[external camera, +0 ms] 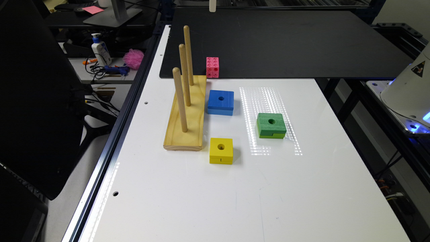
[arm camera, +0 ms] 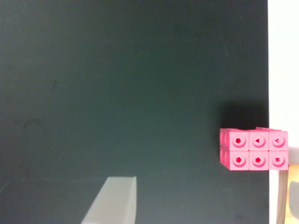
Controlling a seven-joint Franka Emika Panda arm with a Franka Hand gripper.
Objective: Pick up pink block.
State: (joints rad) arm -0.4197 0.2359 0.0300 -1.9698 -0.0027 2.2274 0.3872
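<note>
Nearest the exterior camera lay bare white surface point(external camera: 235, 201), then the yellow block point(external camera: 221, 151) beside the near end of the peg board point(external camera: 188, 117), the green block point(external camera: 271, 125) further toward the exterior view's right, and the blue block point(external camera: 220, 102) beyond. Farther still, the pink block point(external camera: 212, 67) stood on the near edge of the black mat point(external camera: 285, 43), just past the board's far end. In the wrist view the pink block point(arm camera: 253, 149) sat well off to one side at the mat's edge, untouched. One pale finger point(arm camera: 114, 200) of the hand showed there, nothing against it; with its partner unseen, I could not tell how wide the hand stood. To do the approach well, I judged the hand should first centre over the block, then descend straight, staying clear of the pegs.
</note>
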